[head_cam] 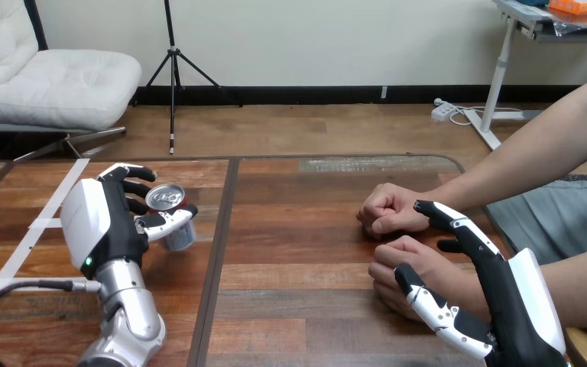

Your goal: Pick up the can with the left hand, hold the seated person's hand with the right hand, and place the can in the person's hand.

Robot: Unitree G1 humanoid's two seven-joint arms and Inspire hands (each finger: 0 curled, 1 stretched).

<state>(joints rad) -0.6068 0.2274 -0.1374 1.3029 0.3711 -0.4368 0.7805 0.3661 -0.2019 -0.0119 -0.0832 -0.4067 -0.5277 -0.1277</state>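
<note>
A silver can with a red top [170,208] stands at the table's left, tilted slightly. My left hand [103,222] is shut on it: the fingers curl round its far side and the thumb [167,223] presses across its near side. I cannot tell whether its base touches the wood. At the right, the person rests two closed fists on the table, a far one [386,210] and a near one [403,266]. My right hand [516,306] is open beside the near fist, its straight fingers [458,223] lying over the wrist and its thumb [428,304] in front of the fist.
A dark seam [218,252] runs down the wooden table between the can and the person's fists. White tape strips [42,223] cross the table's left end. The person's forearms come in from the right edge.
</note>
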